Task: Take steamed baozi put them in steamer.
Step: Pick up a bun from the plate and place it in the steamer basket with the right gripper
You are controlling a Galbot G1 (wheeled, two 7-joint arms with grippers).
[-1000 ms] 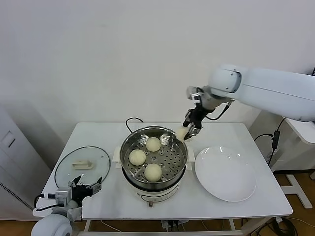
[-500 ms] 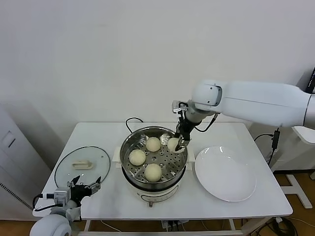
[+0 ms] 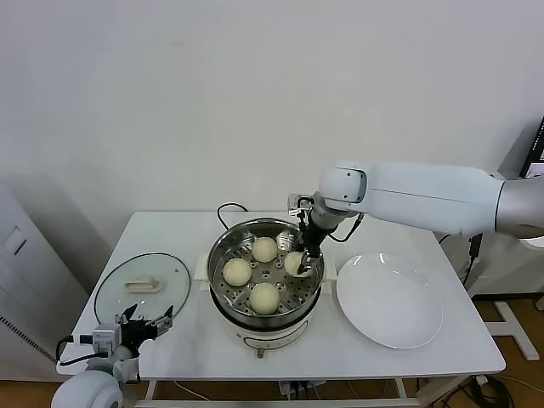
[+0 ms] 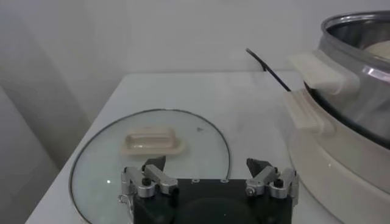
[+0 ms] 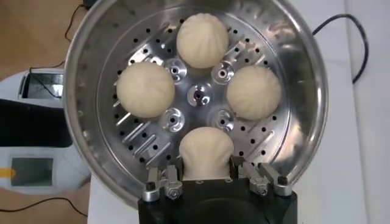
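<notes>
Head view: right end effector (image 3: 299,259) clasps the fourth baozi (image 5: 206,152) on the perforated tray of the steamer (image 3: 223,246) at bench centre, beside three seated baozi (image 5: 202,40). Left end effector (image 4: 209,176), fingers spread wide, hangs at the front-left corner over the glass lid (image 3: 115,289).

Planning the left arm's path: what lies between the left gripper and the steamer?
In the left wrist view, only bare table separates the left gripper from the steamer.
</notes>
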